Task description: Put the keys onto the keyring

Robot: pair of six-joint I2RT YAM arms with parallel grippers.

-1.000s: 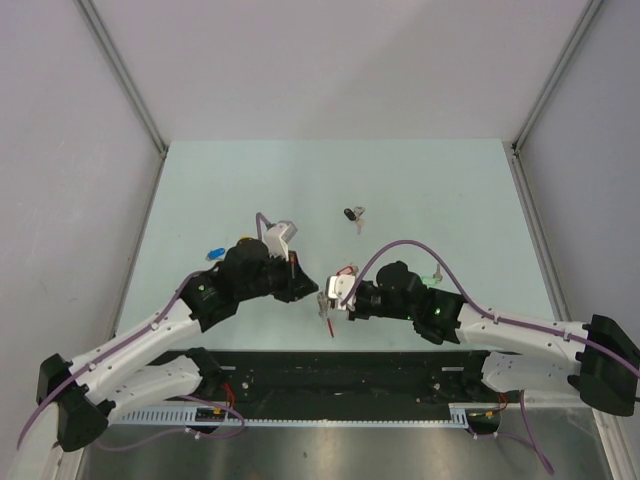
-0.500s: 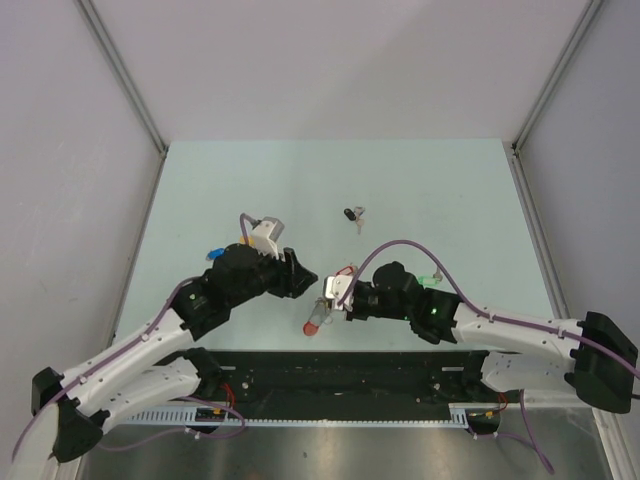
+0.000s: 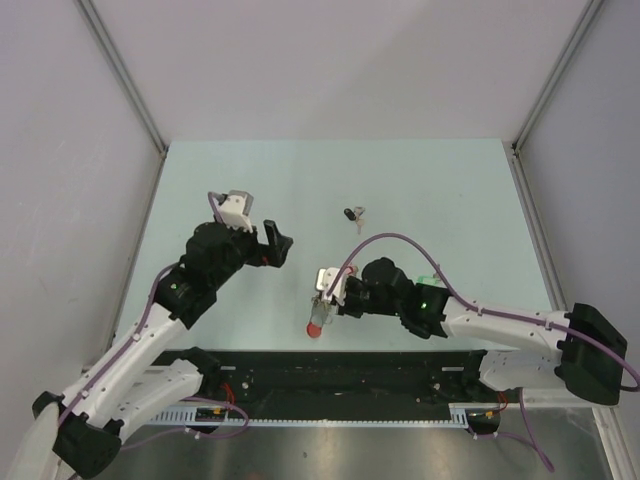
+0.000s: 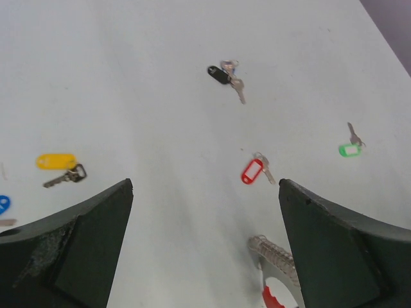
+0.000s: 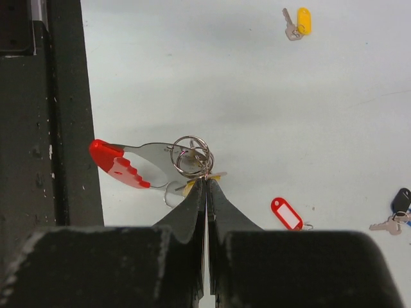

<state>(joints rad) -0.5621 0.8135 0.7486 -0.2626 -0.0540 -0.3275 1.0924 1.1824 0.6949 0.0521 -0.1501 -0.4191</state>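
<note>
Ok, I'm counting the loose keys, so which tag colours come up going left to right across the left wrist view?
blue tag (cut off at the edge) → yellow-tagged key → black-tagged key → red-tagged key → green-tagged key

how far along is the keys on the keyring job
Done: nothing looks threaded yet. The yellow key, blue key, black key, red key and green key lie loose on the table.
In hand: the right gripper is shut on the keyring; the left gripper is open, empty.
Left: all five keys.
</note>
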